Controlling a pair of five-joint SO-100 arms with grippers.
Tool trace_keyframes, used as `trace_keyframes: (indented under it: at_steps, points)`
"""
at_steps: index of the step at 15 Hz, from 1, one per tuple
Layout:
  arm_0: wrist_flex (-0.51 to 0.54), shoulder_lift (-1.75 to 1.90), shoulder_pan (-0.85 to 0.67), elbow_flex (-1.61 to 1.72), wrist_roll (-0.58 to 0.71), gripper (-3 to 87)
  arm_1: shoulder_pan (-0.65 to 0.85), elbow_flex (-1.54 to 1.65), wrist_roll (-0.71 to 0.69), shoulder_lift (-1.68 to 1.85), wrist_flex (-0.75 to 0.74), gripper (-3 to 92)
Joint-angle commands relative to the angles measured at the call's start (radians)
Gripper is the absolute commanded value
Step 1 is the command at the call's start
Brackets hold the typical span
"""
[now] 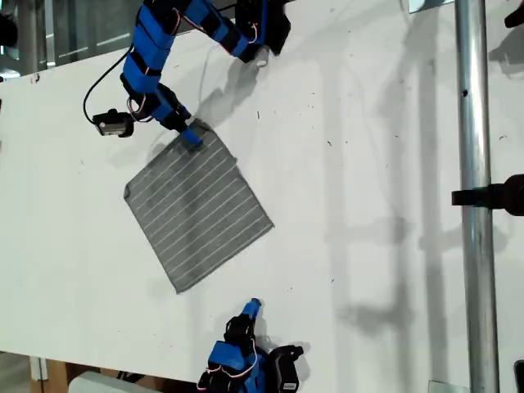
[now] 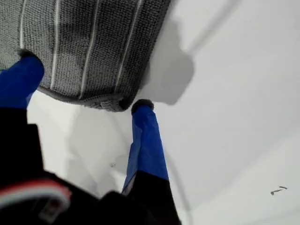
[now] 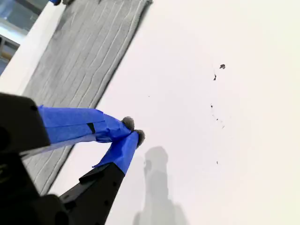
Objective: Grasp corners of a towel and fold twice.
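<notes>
Grey cloth with thin white stripes, the towel (image 1: 199, 208) is lying flat on the white tabletop (image 1: 368, 164), turned like a diamond, nearer the exterior view's left edge than its right. My first gripper (image 1: 193, 136) is sitting down at the towel's corner (image 2: 112, 101) that points toward the tabletop's far edge in the exterior view. Its blue-taped fingers (image 2: 146, 140) are standing apart: one is resting on the cloth, the other is touching the bare tabletop just off the hem, with the corner between them and not yet pinched. My second gripper (image 3: 131, 130) is waiting near the tabletop's near edge in the exterior view, just beyond the towel's nearest corner and clear of the cloth. Its taped fingertips (image 3: 127, 123) are pressing together with nothing between them, hovering over bare white surface beside the towel's edge.
</notes>
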Motion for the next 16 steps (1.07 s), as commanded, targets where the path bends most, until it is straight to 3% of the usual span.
trace_keyframes:
  at_steps: [1, 7, 8, 9, 10, 11, 16]
  points:
    - [-0.002, 0.006, 0.011, 0.005, -0.011, -2.9, 0.009, -0.005, -0.020, -0.005, -0.023, 38.3]
    - [-0.002, 0.006, 0.005, 0.005, -0.009, -2.9, -0.046, -0.021, -0.029, -0.080, -0.049, 34.5]
    - [-0.002, 0.006, 0.005, 0.005, -0.009, -2.9, -0.069, -0.035, -0.029, -0.091, -0.046, 30.3]
    - [-0.002, 0.006, 0.005, 0.005, -0.011, -2.9, -0.083, -0.051, -0.025, -0.110, -0.040, 20.0]
    - [-0.002, 0.006, 0.006, 0.005, -0.012, -2.9, -0.089, -0.061, -0.015, -0.121, -0.031, 2.5]
    - [-0.002, 0.006, 0.006, 0.005, -0.012, -2.9, -0.089, -0.061, -0.014, -0.117, -0.032, -0.2]
    - [-0.028, 0.006, 0.023, -0.023, -0.089, -2.9, -0.112, -0.057, -0.021, -0.120, -0.035, -0.2]
